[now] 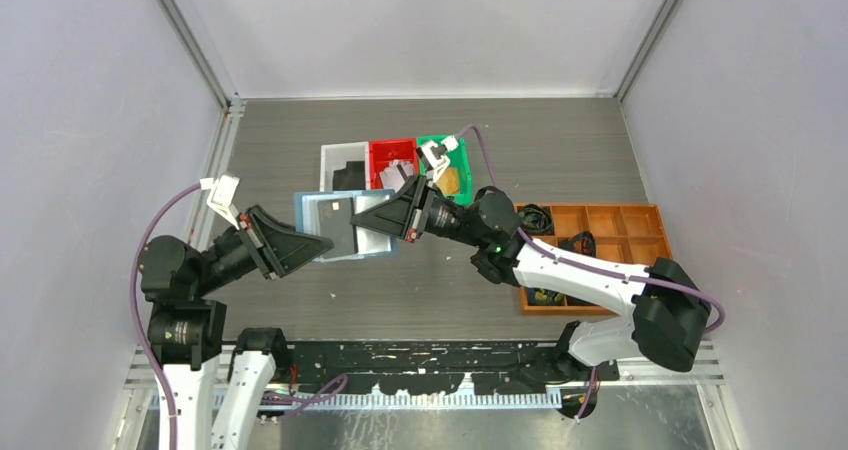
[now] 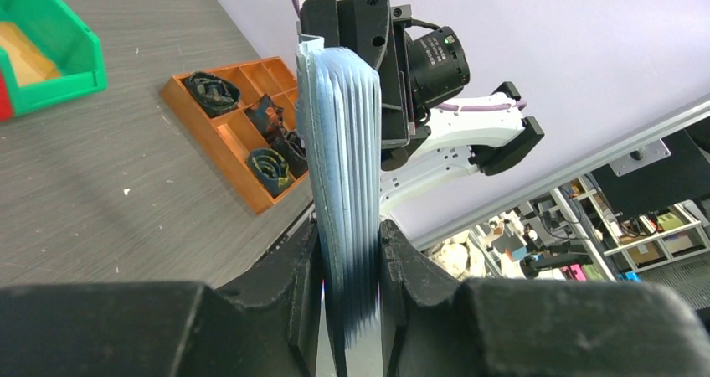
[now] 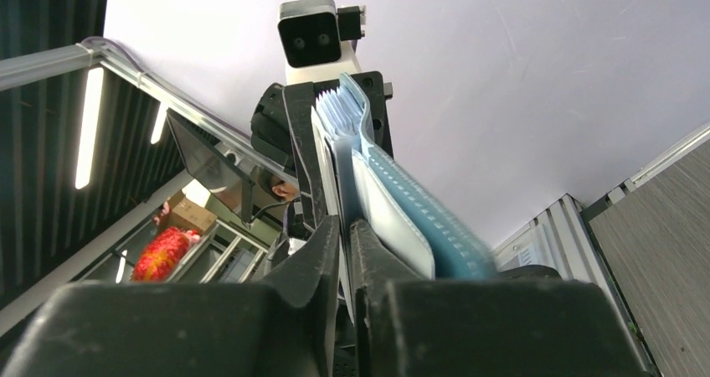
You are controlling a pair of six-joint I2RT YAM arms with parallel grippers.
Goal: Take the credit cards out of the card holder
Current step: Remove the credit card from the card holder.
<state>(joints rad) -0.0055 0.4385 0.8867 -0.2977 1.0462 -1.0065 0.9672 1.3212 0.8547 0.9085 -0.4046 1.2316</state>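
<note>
**Bins and a tray on the grey table**

A white bin (image 1: 326,166), a red bin (image 1: 392,149) and a green bin (image 1: 433,142) stand side by side midway along the table (image 1: 570,145), toward its far edge. An orange compartment tray (image 1: 610,207) lies at the right edge, with coiled black cables (image 1: 536,217) in its left compartments

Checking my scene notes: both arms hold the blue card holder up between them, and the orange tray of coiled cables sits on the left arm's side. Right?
One thing is wrong: the orange tray with the coiled cables sits on the right arm's side, as the top external view shows. The rest stands: both arms hold the card holder up between them.
</note>
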